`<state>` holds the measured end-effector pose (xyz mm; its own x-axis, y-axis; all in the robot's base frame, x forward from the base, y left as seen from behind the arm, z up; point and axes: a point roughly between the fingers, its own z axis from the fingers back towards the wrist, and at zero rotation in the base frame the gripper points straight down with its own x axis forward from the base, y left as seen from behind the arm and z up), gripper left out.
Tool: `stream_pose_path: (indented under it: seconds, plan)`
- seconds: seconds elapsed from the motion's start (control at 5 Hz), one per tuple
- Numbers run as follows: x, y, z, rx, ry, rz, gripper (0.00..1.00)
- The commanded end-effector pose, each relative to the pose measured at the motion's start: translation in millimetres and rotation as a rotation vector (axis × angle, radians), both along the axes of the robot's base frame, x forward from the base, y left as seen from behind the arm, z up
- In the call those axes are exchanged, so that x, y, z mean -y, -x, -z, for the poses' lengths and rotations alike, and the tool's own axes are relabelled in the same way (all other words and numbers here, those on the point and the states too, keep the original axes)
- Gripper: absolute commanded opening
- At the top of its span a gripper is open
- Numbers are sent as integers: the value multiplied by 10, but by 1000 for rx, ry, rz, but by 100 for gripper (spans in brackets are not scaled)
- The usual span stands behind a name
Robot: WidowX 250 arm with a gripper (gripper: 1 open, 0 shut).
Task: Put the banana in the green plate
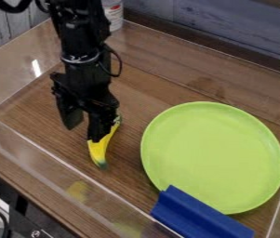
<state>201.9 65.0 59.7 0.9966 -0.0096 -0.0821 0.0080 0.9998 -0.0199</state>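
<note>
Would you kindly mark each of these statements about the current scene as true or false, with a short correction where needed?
1. The banana lies on the wooden table, not in the green plate. True.
2. The gripper is directly over the green plate. False: it is over the banana, left of the plate.
3. The gripper's jaws are open, standing on either side of the banana's upper end. True.
4. The green plate already holds a piece of fruit. False: nothing lies in it.
5. A dark blue block sits at the plate's near edge. True.
6. The banana is lifted clear of the table. False: it lies on the wood.
</note>
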Motion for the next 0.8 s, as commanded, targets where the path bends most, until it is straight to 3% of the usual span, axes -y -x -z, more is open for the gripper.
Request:
stream_pose_path:
  seconds: [0.0, 0.6]
  plan:
    - [20, -37, -9, 26, 7, -1, 100]
    - [82, -58, 31, 51, 57, -5, 100]
